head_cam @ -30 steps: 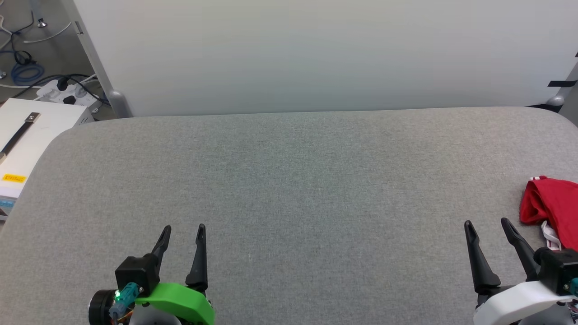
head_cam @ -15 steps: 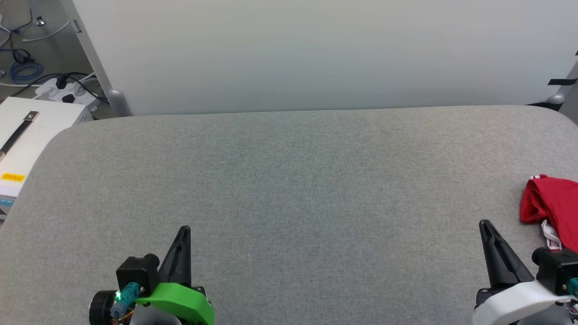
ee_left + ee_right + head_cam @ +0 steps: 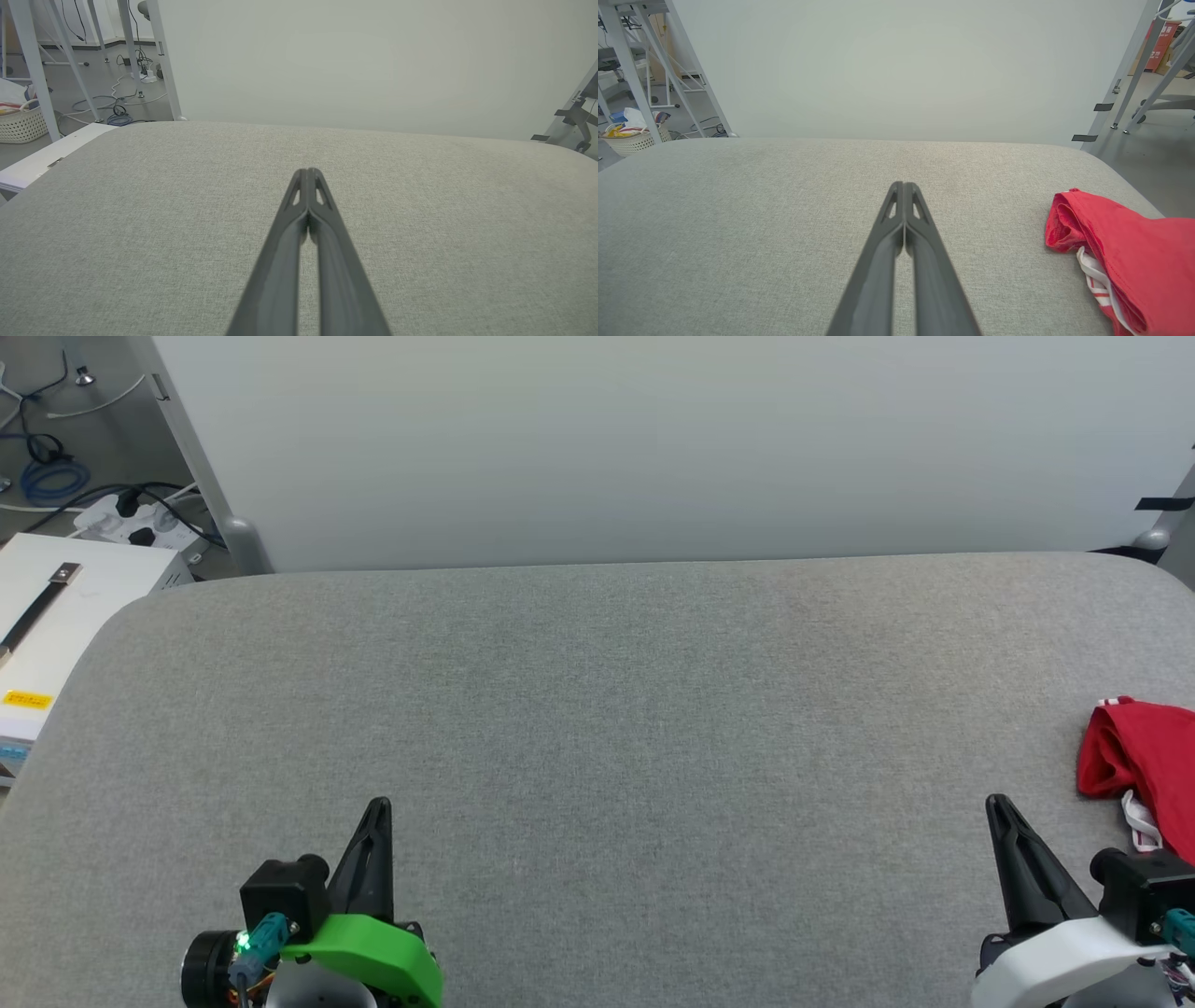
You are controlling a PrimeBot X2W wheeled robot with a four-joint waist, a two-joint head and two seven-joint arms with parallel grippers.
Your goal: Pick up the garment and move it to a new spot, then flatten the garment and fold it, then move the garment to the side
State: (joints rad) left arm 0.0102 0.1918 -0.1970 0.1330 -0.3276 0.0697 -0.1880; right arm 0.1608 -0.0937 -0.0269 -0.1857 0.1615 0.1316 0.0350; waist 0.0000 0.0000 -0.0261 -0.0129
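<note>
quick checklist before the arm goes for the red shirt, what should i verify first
1. Garment found: ok. The garment lies bunched at the right end of the table.
2. Right gripper ready to grasp: not ok. Its jaws are shut and hold nothing; open them first.
3. Left gripper ready to help: not ok. It is also shut and holds nothing.
4. Path from right gripper to garment: ok. Only bare grey surface lies between them.
5. Room for a new spot: ok. The middle of the table is bare.
6. Garment's full extent: cannot tell. It runs past the picture edge.
</note>
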